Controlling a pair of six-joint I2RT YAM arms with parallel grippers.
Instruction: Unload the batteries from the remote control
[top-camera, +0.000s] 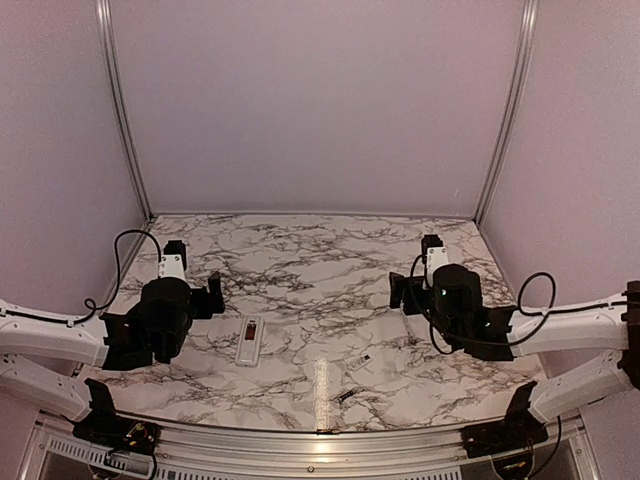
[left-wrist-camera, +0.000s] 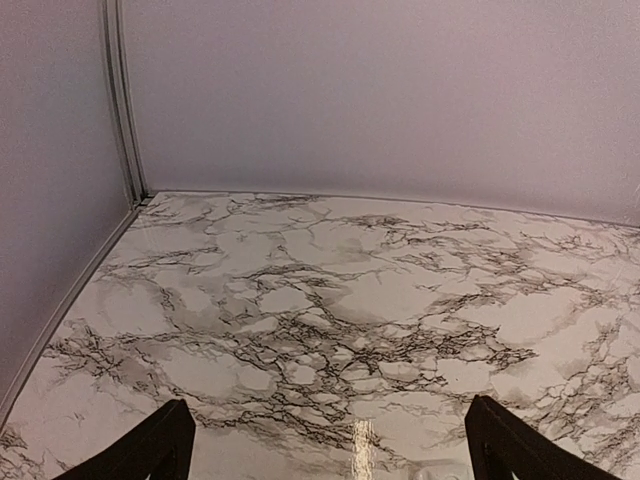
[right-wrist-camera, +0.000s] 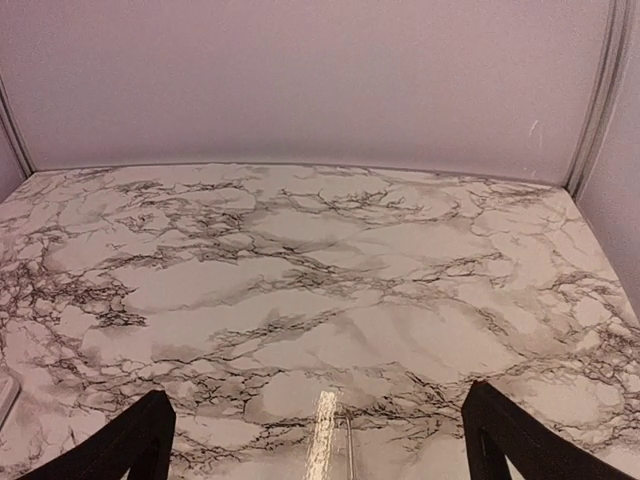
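The left black two-finger gripper (top-camera: 195, 272) is seen at the left middle of the overhead frame. Its fingers (left-wrist-camera: 140, 452) are spread wide, with only marble shown between them. The right black two-finger gripper (top-camera: 415, 268) is placed at the right middle, likewise spread wide and holding nothing, its fingers (right-wrist-camera: 520, 440) framing bare tabletop. Both are held above the white, dark-veined marble table (top-camera: 310, 270). The slim white rectangular remote control (top-camera: 249, 341) is laid flat at lower centre-left, near the left gripper but apart from it, and a dark-red recess is shown on its far end. A tiny dark piece (top-camera: 366, 357) is seen further right; it is too small to be identified.
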